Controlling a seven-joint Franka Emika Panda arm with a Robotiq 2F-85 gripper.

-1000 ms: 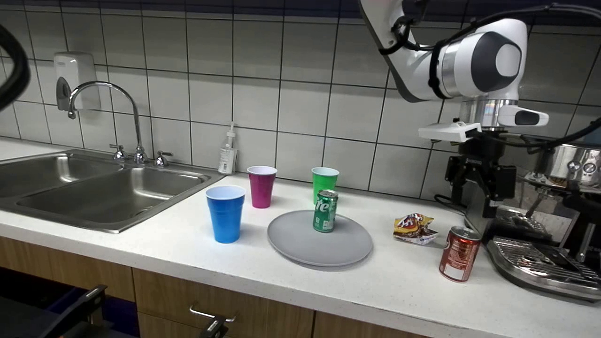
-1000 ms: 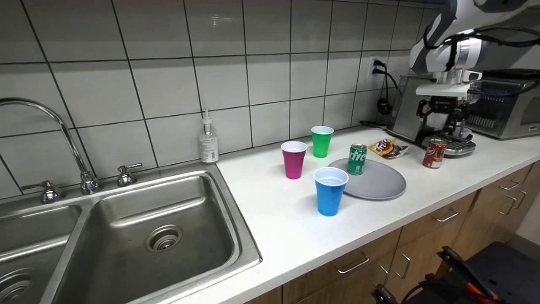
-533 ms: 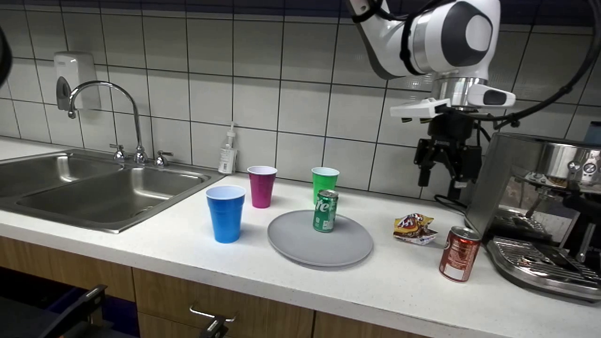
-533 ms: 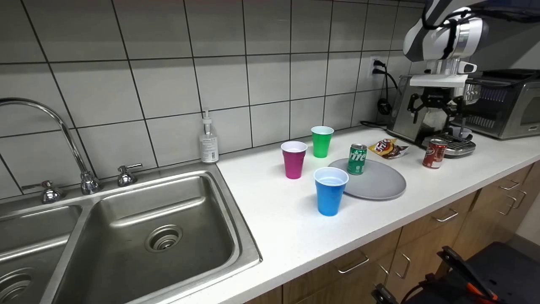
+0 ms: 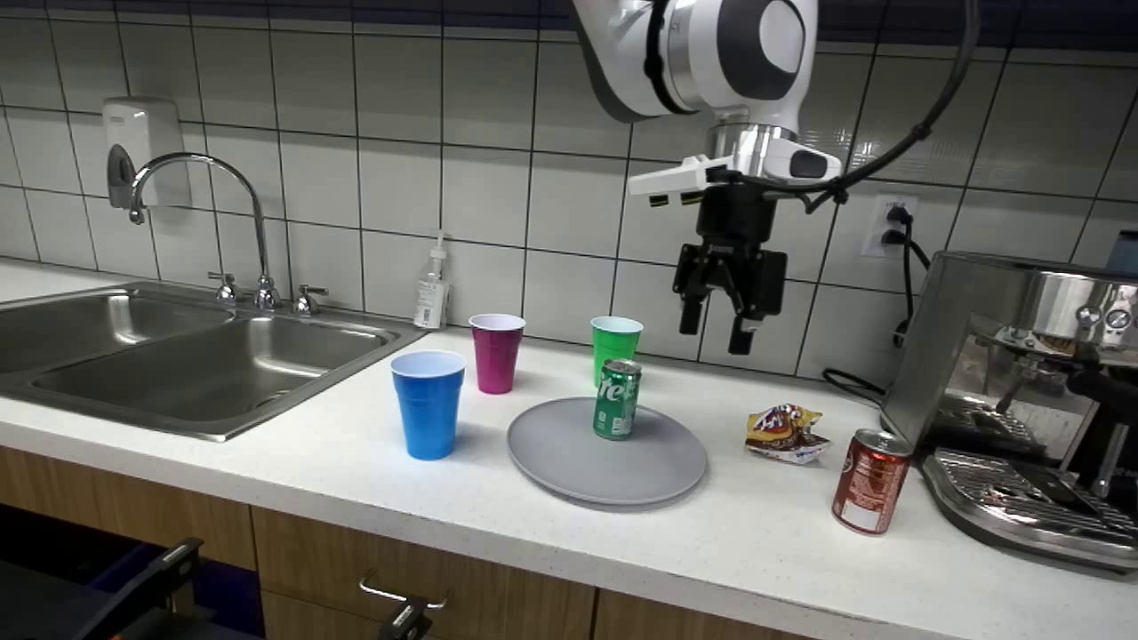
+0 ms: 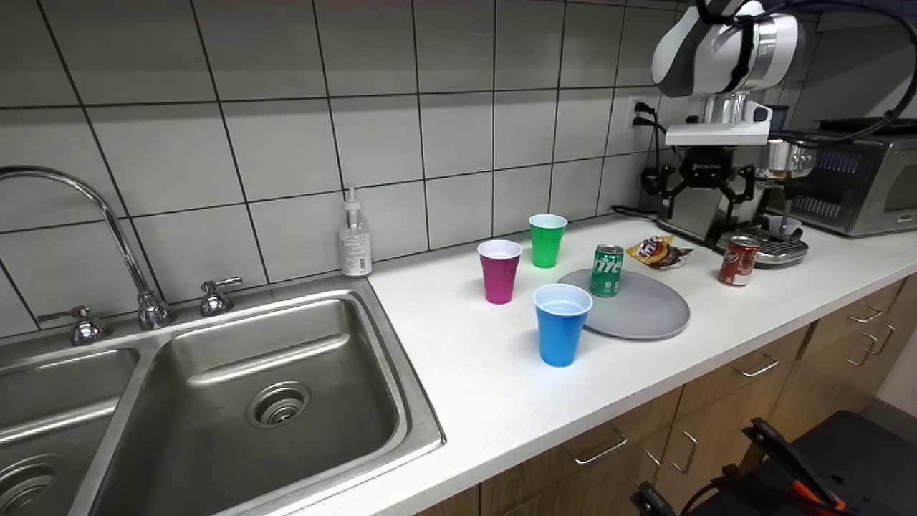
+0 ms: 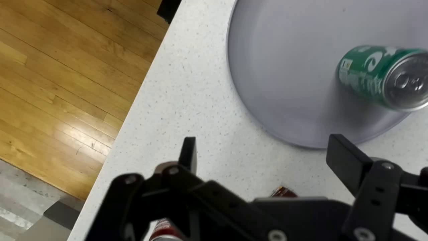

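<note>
Gripper (image 5: 714, 340) hangs over the counter (image 5: 711, 547), apart from everything on it & released: fingers (image 7: 347, 162) spread wide w/ a gap btwn. Snack bag (image 5: 784, 434) lies crumpled on the counter, below gripper in both ext. views; in wrist view it's mostly hidden behind gripper. Gray plate (image 5: 578, 476) sits below & L of gripper in both ext. views, w/ green soda can (image 5: 616, 400) upright on it; in wrist view both are past the fingertips, can twd upper R. Red can (image 6: 738, 261) stands below & R of gripper in ext. views, nr coffee machine (image 5: 942, 329). Green cup (image 6: 547, 241), magenta cup (image 6: 499, 271) & blue cup (image 6: 561, 326) stand upright, farther L of gripper.
</note>
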